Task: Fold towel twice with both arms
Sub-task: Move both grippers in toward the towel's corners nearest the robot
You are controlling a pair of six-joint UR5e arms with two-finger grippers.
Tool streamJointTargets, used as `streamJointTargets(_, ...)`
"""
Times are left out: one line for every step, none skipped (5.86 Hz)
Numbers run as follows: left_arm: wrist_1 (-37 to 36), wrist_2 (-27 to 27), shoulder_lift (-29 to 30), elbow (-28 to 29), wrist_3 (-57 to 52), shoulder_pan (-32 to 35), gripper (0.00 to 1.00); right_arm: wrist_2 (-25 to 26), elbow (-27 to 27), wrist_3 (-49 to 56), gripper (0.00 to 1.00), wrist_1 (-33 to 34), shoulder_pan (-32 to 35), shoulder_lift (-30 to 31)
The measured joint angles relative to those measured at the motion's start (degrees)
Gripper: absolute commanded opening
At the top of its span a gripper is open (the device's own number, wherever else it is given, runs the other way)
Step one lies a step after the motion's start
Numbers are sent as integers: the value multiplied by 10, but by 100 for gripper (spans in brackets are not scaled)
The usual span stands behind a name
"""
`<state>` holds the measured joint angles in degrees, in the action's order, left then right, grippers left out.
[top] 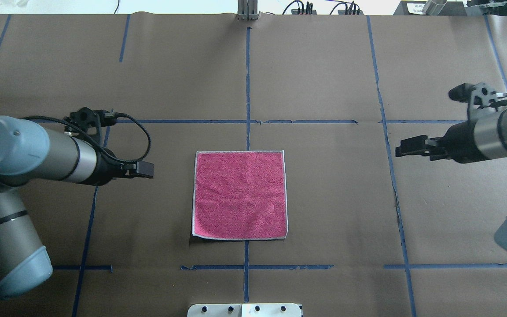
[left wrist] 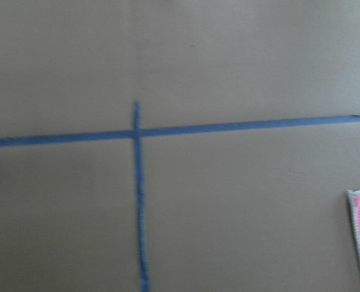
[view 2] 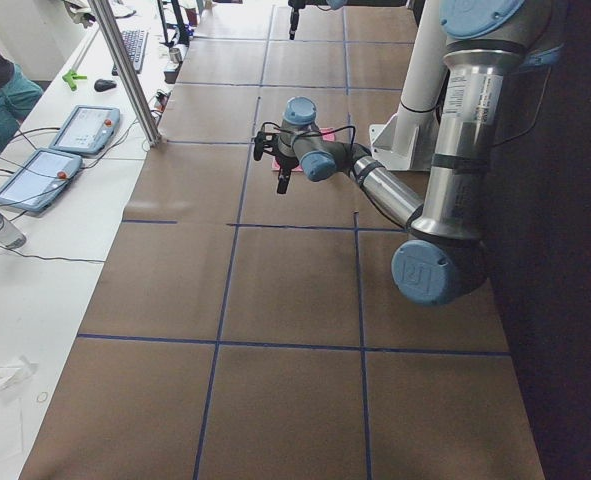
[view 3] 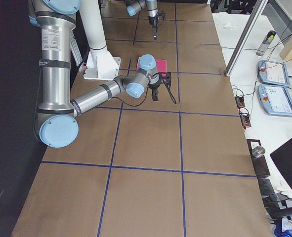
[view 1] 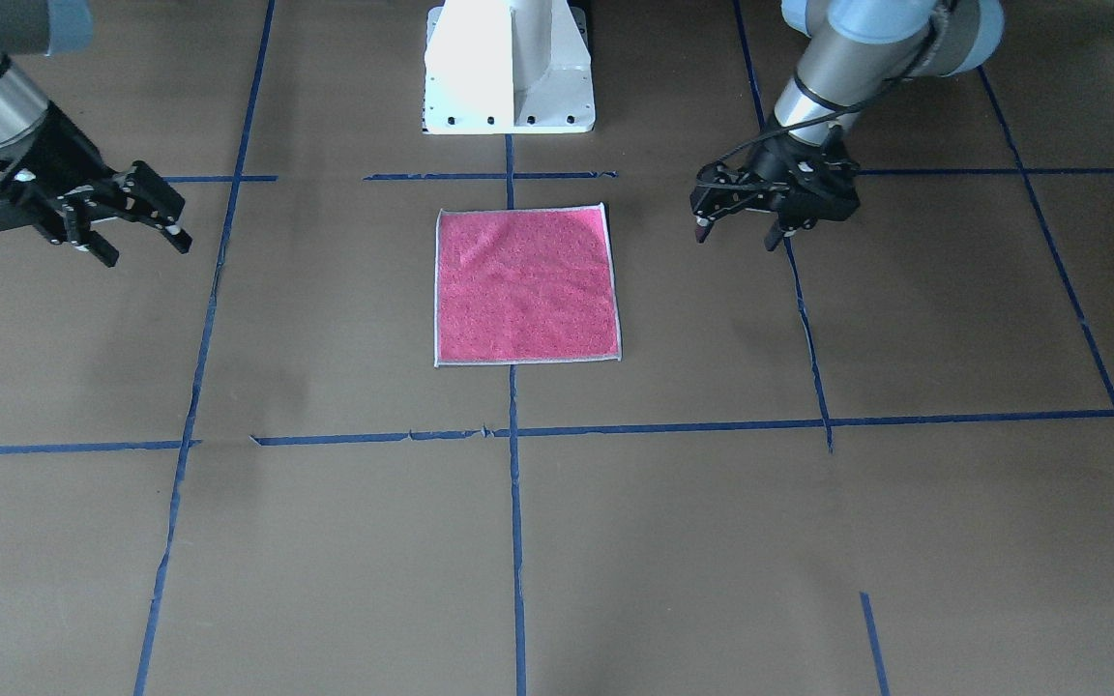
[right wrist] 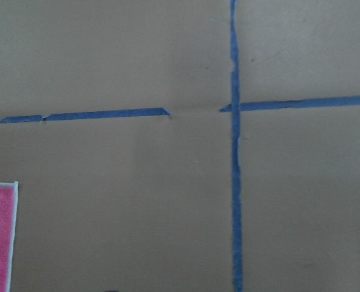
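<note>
From the front, the towel (view 1: 526, 286) lies flat and unfolded, pink face up, on the brown table (view 1: 325, 541), just in front of the white pedestal (view 1: 509, 68). The left gripper (view 1: 736, 237) hangs beside it on one side and the right gripper (view 1: 143, 251) farther off on the other. Both have their fingers spread wide and hold nothing.

From overhead, the left arm (top: 60, 158) and right arm (top: 486, 136) reach inward, forearms roughly level, wrists aimed at the towel from opposite sides, neither touching it. The finger gap is hard to judge from this angle.

In the left side view, the near arm's upper link stands upright and its forearm stretches out over the table.

In the right side view, the near arm is posed much the same, and the pink cloth peeks out past its wrist.

The left wrist camera shows crossed blue tape (left wrist: 137, 182) and a towel corner at the lower right edge.

The right wrist camera shows a tape cross and the towel's edge at the lower left.
</note>
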<state>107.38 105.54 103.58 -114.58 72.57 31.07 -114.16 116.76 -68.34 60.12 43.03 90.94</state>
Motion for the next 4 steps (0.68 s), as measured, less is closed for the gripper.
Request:
streamJointTargets(-45, -35, 36, 2, 41, -48, 91, 67, 2, -52, 97, 19, -69, -27)
streamJointTargets(-68, -61, 55, 3, 72, -84, 77, 105, 2, -92, 84, 71, -116, -67)
streamJointTargets(-75, -71, 61, 7, 105, -107, 67, 135, 1, -142, 82, 141, -158, -120)
streamJointTargets(-76, -79, 65, 18, 131, -121, 65, 159, -1, -198, 80, 192, -195, -165)
